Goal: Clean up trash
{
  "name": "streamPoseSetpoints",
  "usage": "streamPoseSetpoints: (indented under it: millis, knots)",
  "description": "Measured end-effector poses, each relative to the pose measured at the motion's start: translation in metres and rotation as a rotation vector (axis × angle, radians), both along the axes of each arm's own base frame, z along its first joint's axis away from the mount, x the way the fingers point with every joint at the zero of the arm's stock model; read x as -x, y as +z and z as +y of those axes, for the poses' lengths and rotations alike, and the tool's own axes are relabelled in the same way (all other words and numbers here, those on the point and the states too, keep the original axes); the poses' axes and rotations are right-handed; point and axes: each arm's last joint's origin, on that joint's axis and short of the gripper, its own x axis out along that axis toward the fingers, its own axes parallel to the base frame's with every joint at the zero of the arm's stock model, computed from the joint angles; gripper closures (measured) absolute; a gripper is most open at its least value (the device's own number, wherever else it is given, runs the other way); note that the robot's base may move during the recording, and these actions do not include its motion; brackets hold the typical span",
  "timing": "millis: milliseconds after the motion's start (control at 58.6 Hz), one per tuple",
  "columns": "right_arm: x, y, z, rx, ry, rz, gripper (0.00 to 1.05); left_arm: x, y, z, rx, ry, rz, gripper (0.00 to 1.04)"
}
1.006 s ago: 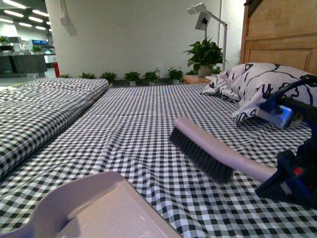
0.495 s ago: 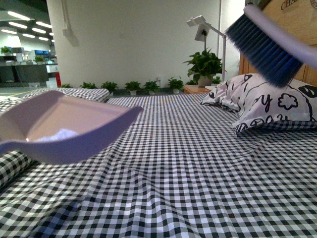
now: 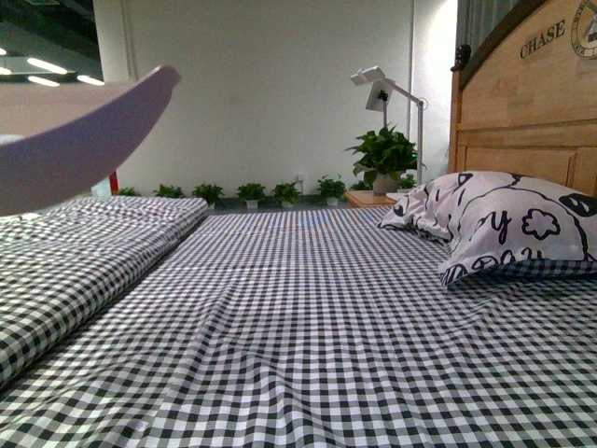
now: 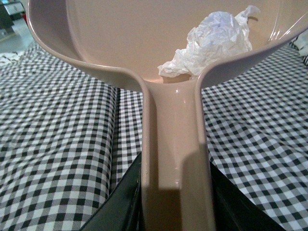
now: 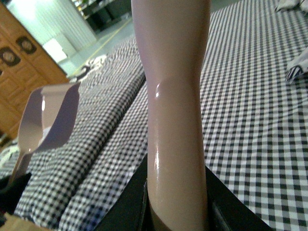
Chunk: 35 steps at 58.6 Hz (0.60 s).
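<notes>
Trash: the white paper wad (image 4: 214, 41) lies inside the dustpan (image 4: 144, 43), against the back wall just above where the handle joins. It sits there because you have the pan tipped back, so the wad rolls toward the handle and not the lip.

Dustpan: you carry it lifted clear of the bed, on the left in the front view (image 3: 70, 131), mouth up. Keep that tilt; level it forward and I judge the light wad could slide out.

Left gripper: dark jaws (image 4: 175, 204) sit either side of the pan's handle and clamp it firmly; that is all it holds.

Brush: only its pale handle (image 5: 175, 96) shows, in the right wrist view, standing up out of the right gripper (image 5: 175, 211). The bristles are out of sight in every view. Held raised like this it stays out of the pan's path.

Right gripper: closed around the base of the brush handle, nothing else in it.

Bed: the checked sheet (image 3: 308, 317) shows no loose paper in the front view, so sweeping looks finished and the remaining step, I judge, is to carry the pan to a bin. No bin is in view.

Pillow: it rests at the headboard (image 3: 508, 219), well apart from both tools and untouched.
</notes>
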Motion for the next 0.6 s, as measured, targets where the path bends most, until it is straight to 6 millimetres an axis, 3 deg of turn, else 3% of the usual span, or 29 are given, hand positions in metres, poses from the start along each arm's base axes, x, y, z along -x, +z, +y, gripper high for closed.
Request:
streamPoseSetpoints:
  millis: [358,597]
  knots:
    - [0.051,0.004,-0.025,-0.01,-0.048,-0.098,0.85,0.058,0.021,-0.027,0.047,0.009,-0.158,0.77]
    - [0.066,0.005,-0.035,0.004,-0.049,-0.128,0.85,0.075,0.025,-0.037,0.117,0.04,-0.198,0.77]
